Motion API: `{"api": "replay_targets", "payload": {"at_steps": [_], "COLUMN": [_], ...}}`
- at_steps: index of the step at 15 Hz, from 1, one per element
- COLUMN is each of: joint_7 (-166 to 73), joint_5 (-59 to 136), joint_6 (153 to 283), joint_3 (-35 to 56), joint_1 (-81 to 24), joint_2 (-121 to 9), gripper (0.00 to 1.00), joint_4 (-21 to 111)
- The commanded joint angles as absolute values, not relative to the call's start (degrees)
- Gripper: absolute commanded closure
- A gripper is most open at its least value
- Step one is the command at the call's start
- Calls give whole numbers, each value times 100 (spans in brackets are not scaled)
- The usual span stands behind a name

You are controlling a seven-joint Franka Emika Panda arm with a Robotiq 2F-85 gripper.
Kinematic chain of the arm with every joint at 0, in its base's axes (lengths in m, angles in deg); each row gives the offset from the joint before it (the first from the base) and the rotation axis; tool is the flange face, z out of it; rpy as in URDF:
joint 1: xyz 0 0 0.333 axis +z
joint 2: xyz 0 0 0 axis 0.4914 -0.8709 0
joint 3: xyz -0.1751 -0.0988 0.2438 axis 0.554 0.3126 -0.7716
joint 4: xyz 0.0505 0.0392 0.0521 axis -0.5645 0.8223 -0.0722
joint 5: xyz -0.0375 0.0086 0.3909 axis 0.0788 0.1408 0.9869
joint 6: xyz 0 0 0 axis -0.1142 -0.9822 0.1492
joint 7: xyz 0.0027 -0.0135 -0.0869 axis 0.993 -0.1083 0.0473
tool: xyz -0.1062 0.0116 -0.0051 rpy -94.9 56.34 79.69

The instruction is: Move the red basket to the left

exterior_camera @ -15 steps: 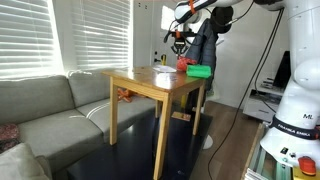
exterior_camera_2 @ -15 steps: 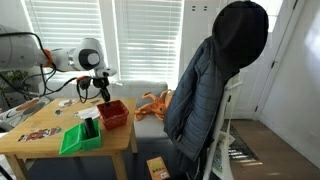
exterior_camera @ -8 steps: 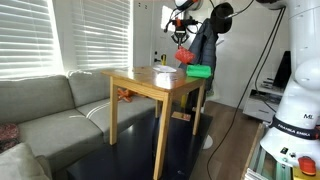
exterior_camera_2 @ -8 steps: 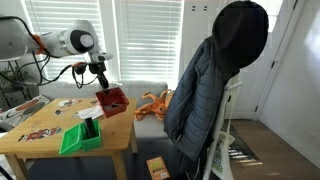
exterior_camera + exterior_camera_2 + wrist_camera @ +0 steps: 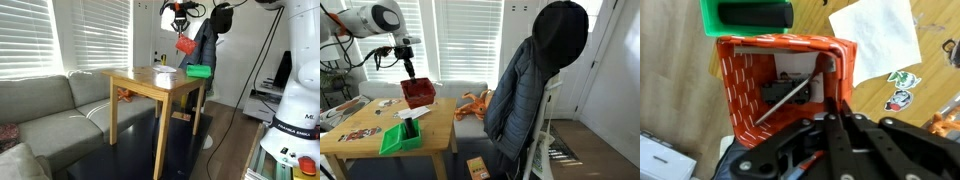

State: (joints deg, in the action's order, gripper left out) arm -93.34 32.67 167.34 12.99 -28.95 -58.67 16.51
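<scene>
Open green plastic box (image 5: 708,17) seen upper left of wrist view. Small bright red perforated plastic basket (image 5: 740,90) held mid-frame, aloft above light wooden table (image 5: 438,122). Basket's right wall clamped by Robotiq gripper (image 5: 833,105). White paper sheet (image 5: 875,35) seen upper right.

Red basket (image 5: 417,93) hung in the air above the worktop (image 5: 438,122), gripped by the hand (image 5: 410,78), with an open gap under it. Green object (image 5: 400,135) stood on the worktop just below and beside it, the only raised obstacle. Flat papers (image 5: 385,103) lay low and blocked nothing. Dark jacket (image 5: 535,85) hung well apart, past the worktop edge.
</scene>
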Motion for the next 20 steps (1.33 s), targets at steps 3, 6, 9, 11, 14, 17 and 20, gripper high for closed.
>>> {"api": "replay_targets", "payload": {"at_steps": [3, 6, 9, 11, 14, 17, 20], "joint_7": [-11112, -12085, -12746, -12501, -12595, -12599, -13105], "joint_5": [3474, 3621, 4155, 3910, 4000, 4023, 4133], "joint_6": [15495, 15347, 15377, 15553, 15552, 15552, 15293], "joint_3": [1332, 1345, 1237, 1296, 1296, 1296, 1289], "joint_1": [-2643, -2593, -2730, -2633, -2650, -2662, -2582], "joint_2": [-6581, -6950, -7187, -7017, -7103, -7103, -7318], "gripper": [99, 99, 99, 95, 95, 95, 99], "joint_4": [406, 27, -204, 242, 108, 69, -128]}}
